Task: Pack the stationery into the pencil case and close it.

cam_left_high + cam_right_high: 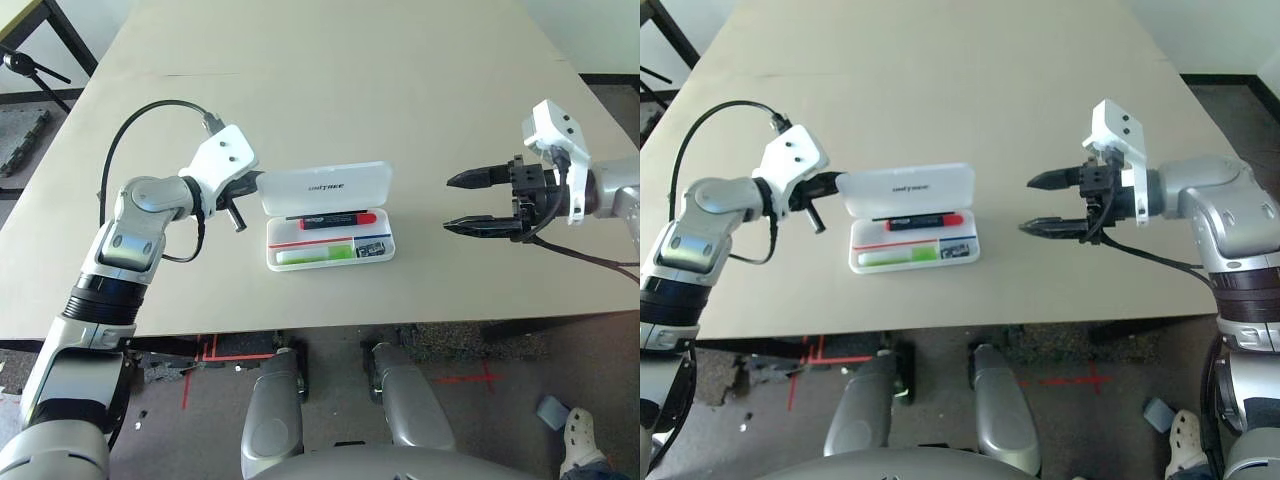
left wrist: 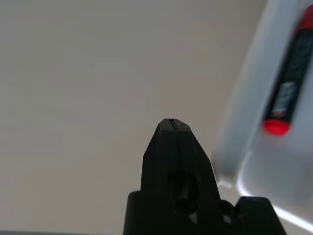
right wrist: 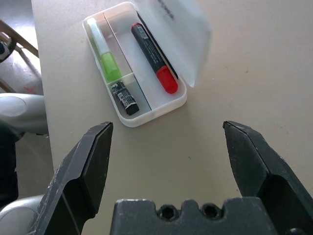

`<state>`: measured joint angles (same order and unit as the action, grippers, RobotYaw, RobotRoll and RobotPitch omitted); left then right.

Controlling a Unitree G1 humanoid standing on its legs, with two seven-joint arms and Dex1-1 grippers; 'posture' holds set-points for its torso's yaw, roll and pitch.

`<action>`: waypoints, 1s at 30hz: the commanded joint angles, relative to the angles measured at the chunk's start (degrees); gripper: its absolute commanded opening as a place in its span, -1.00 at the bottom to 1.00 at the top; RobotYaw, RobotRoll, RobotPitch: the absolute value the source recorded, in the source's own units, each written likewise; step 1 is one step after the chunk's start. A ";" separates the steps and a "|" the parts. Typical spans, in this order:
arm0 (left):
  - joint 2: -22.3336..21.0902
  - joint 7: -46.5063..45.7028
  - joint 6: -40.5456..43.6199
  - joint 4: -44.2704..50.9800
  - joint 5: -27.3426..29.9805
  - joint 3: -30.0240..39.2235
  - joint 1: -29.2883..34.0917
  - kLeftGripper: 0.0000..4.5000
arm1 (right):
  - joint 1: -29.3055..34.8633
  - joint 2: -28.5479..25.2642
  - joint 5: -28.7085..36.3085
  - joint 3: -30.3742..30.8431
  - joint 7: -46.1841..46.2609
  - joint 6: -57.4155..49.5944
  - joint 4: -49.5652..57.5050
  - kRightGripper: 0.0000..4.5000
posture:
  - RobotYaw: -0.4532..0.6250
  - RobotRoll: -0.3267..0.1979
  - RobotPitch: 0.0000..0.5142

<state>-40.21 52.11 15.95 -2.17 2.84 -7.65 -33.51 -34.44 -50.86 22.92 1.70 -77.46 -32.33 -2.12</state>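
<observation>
With everything already packed, the pencil case is found just right of the left gripper, pinched shut and empty, at the raised lid's end; the right gripper, gaping and empty, is parked well off.

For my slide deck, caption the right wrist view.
Open right end effector faces the open case holding highlighter, marker and small cylinder.

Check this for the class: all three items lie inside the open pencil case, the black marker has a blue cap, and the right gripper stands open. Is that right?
One detail is wrong. The black marker has a red cap, not blue, as the right wrist view shows. The rest holds: it lies in the open pencil case with the highlighter and the small black cylinder, and the right gripper stands open.
</observation>
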 commanded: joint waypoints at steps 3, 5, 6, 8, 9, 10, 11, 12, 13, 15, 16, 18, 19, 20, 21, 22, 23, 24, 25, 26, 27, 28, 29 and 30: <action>-0.84 4.14 1.62 5.75 2.99 -0.34 2.36 -1.00 | 0.81 -0.49 -0.68 1.00 0.01 0.53 0.81 1.00 | -0.27 0.25 -0.19; -1.11 5.25 2.47 7.87 3.67 -0.64 3.29 -1.00 | 0.82 -0.48 -1.02 1.28 -0.06 0.78 0.60 1.00 | -0.27 0.25 -0.19; -1.20 5.69 2.95 8.73 3.93 -0.77 3.69 -1.00 | 0.82 -0.48 -1.16 1.41 -0.09 0.90 0.48 1.00 | -0.27 0.25 -0.19; -1.27 6.44 3.56 10.39 4.00 -1.46 4.67 -1.00 | 0.81 -0.39 -1.56 1.79 -0.10 1.24 0.21 1.00 | -0.26 0.25 -0.18; -1.15 6.68 3.81 11.15 3.91 -1.87 5.11 -1.00 | 0.81 -0.33 -1.72 1.92 -0.12 1.38 0.10 1.00 | -0.26 0.25 -0.18; -0.66 6.72 4.24 12.09 3.81 -2.49 5.53 -1.00 | 0.79 -0.25 -1.87 2.08 -0.10 1.50 0.00 1.00 | -0.26 0.25 -0.18; -0.05 6.63 4.75 12.93 3.81 -3.01 5.87 -1.00 | 0.75 -0.18 -1.96 2.25 -0.07 1.61 -0.09 1.00 | -0.26 0.25 -0.18; 0.55 6.46 5.28 13.63 3.84 -3.48 6.15 -1.00 | 0.72 -0.14 -2.03 2.40 -0.02 1.71 -0.15 1.00 | -0.26 0.25 -0.18; 1.12 6.11 5.57 14.08 3.53 -4.17 6.42 -1.00 | 0.68 -0.07 -2.12 2.57 0.02 1.80 -0.22 1.00 | -0.26 0.25 -0.18; 1.79 5.62 5.23 14.04 2.28 -5.59 6.85 -1.00 | 0.66 0.00 -2.31 2.85 0.05 2.02 -0.34 1.00 | -0.26 0.25 -0.18; 1.99 5.50 4.92 13.90 1.74 -6.33 6.99 -1.00 | 0.64 0.03 -2.46 3.03 0.08 2.16 -0.42 1.00 | -0.26 0.25 -0.18; 2.33 5.31 4.61 13.59 1.21 -7.41 7.21 -1.00 | 0.66 0.04 -2.80 3.34 0.10 2.50 -0.59 1.00 | -0.26 0.25 -0.18; 2.48 5.23 4.41 13.33 0.99 -7.86 7.28 -1.00 | 0.69 0.07 -2.96 3.42 0.09 2.61 -0.63 1.00 | -0.26 0.25 -0.18; 2.56 5.19 4.21 13.09 0.72 -8.26 7.34 -1.00 | 0.73 0.10 -3.06 3.44 0.07 2.68 -0.64 1.00 | -0.26 0.25 -0.18; 2.54 5.28 4.06 12.94 0.42 -8.74 7.36 -1.00 | 0.77 0.13 -3.13 3.46 0.08 2.73 -0.63 1.00 | -0.27 0.25 -0.18; 2.52 5.39 3.90 12.87 0.06 -9.29 7.45 -1.00 | 0.83 0.16 -3.19 3.48 0.11 2.74 -0.58 1.00 | -0.27 0.25 -0.18; 2.51 5.50 3.78 12.83 -0.25 -9.79 7.59 -1.00 | 0.89 0.17 -3.25 3.50 0.14 2.76 -0.54 1.00 | -0.27 0.25 -0.18; 2.53 5.60 3.77 12.83 -0.50 -10.23 7.76 -1.00 | 0.97 0.18 -3.30 3.52 0.19 2.78 -0.48 1.00 | -0.27 0.25 -0.18; 2.56 5.64 3.76 12.88 -0.65 -10.50 7.91 -1.00 | 1.06 0.16 -3.33 3.52 0.22 2.81 -0.42 1.00 | -0.28 0.25 -0.18; 2.58 5.70 3.76 12.87 -0.78 -10.78 8.04 -1.00 | 1.12 0.15 -3.36 3.54 0.26 2.83 -0.39 1.00 | -0.28 0.25 -0.18; 2.57 5.75 3.79 12.88 -0.92 -11.05 8.17 -1.00 | 1.20 0.14 -3.37 3.54 0.30 2.86 -0.35 1.00 | -0.28 0.25 -0.18; 2.55 5.79 3.81 12.89 -1.05 -11.31 8.31 -1.00 | 1.29 0.12 -3.38 3.54 0.34 2.88 -0.29 1.00 | -0.28 0.25 -0.18; 2.43 6.02 4.00 12.89 -1.22 -11.79 8.59 -1.00 | 1.39 0.13 -3.46 3.59 0.41 2.95 -0.29 1.00 | -0.28 0.25 -0.18; 2.27 6.31 4.26 12.93 -1.34 -12.26 8.87 -1.00 | 1.45 0.16 -3.56 3.65 0.49 3.03 -0.32 1.00 | -0.28 0.25 -0.18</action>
<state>-37.51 57.17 19.29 10.95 2.92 -16.96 -26.50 -33.92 -50.79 20.03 4.37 -77.03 -29.74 -2.57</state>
